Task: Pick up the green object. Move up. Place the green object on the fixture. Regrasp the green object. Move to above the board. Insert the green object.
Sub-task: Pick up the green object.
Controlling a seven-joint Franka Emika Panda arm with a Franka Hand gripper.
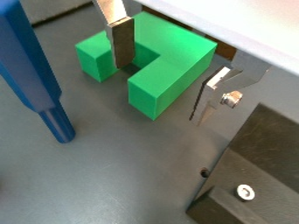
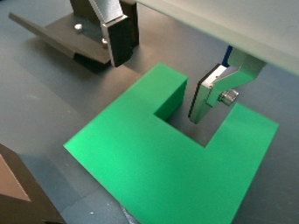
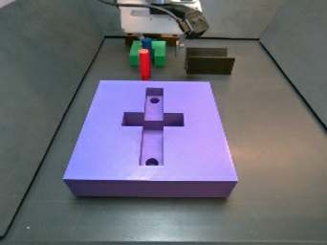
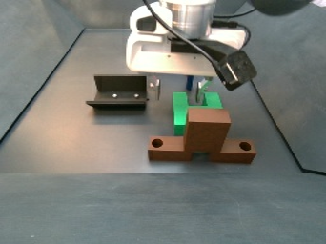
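The green object (image 1: 163, 83) is a bright green U-shaped block lying on the dark floor, seen large in both wrist views (image 2: 152, 166). My gripper (image 1: 163, 68) is low over it and open. It straddles one prong: one finger (image 1: 117, 39) stands in the notch and the other finger (image 1: 211, 96) stands outside the prong, with gaps on both sides (image 2: 163, 68). The dark fixture (image 1: 257, 166) stands close beside it (image 2: 70, 39). In a side view the purple board (image 3: 153, 134) lies nearer the camera, with the gripper (image 3: 160, 24) behind it over the green object (image 3: 138, 48).
A blue piece (image 1: 30, 70) stands beside the green object. A red peg (image 3: 145, 62) stands between the green object and the board. A brown wooden block (image 4: 204, 138) stands in front of the green object (image 4: 186, 110). The fixture (image 4: 121, 92) is left of the gripper (image 4: 188, 48).
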